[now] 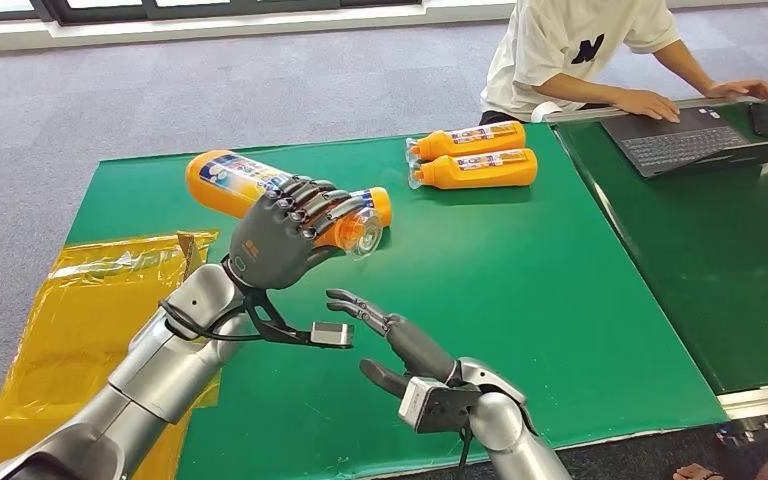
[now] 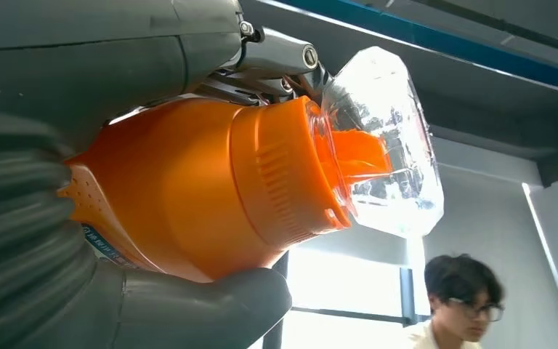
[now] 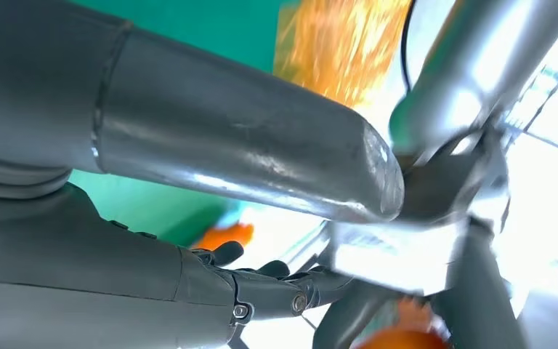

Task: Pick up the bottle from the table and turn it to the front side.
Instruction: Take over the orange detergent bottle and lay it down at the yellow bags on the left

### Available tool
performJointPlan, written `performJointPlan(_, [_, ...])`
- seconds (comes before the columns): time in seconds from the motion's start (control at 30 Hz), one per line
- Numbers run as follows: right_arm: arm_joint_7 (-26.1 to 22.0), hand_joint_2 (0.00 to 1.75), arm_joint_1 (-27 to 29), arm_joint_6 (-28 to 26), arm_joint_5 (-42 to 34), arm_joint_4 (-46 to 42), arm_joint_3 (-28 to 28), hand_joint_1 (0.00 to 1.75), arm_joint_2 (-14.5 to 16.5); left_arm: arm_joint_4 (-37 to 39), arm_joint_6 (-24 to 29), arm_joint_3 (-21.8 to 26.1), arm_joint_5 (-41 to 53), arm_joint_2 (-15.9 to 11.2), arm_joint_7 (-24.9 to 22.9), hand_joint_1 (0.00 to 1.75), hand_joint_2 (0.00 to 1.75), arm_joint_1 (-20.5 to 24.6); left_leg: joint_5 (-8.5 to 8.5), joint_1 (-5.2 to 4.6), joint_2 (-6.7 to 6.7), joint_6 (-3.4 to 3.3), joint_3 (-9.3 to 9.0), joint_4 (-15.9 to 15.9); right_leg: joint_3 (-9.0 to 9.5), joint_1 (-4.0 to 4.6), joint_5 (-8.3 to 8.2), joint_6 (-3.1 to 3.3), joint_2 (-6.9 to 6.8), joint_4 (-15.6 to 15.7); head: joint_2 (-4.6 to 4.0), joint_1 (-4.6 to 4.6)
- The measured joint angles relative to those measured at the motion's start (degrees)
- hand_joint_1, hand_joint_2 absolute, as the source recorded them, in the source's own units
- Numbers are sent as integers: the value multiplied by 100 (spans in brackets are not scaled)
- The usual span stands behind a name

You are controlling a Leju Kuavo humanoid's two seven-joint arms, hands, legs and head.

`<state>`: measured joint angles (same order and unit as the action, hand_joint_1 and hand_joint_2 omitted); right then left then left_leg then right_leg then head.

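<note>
My left hand (image 1: 285,235) grips an orange bottle (image 1: 222,183) around its neck end and holds it on its side above the green table (image 1: 520,270), the clear cap (image 1: 365,232) pointing right. The left wrist view shows the orange bottle (image 2: 189,189) and its clear cap (image 2: 389,138) close up, wrapped by my left hand (image 2: 80,218). My right hand (image 1: 395,335) hovers open just below and in front of the bottle, fingers apart, holding nothing. In the right wrist view my right hand (image 3: 211,138) reaches toward the left arm.
Two more orange bottles (image 1: 475,158) lie side by side at the table's far edge. A yellow plastic sheet (image 1: 80,300) covers the table's left end. A person (image 1: 580,50) sits at the back right, typing on a laptop (image 1: 690,135) on a second green table.
</note>
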<state>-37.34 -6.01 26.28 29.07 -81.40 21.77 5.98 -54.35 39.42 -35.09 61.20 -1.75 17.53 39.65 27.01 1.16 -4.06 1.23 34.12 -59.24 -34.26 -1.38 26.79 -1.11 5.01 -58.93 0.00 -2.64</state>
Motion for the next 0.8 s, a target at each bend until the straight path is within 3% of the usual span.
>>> performJointPlan(0.1, [-60,0,8,244,-28,42,9,0,-12,106,28,3,328,-76,-50,175,175,44,0,0,0,0,1,0,-1,0,0,0,0,0,0,0])
performJointPlan(0.4, [-70,0,9,260,-44,131,63,0,-24,265,38,13,467,-173,-77,175,175,69,0,0,0,0,2,0,-1,0,0,0,-1,0,0,0])
performJointPlan(0.8, [-92,0,231,262,-93,261,89,0,-75,684,38,326,2173,-416,-614,175,175,-59,0,2,1,0,3,1,-3,2,1,1,-1,0,0,0])
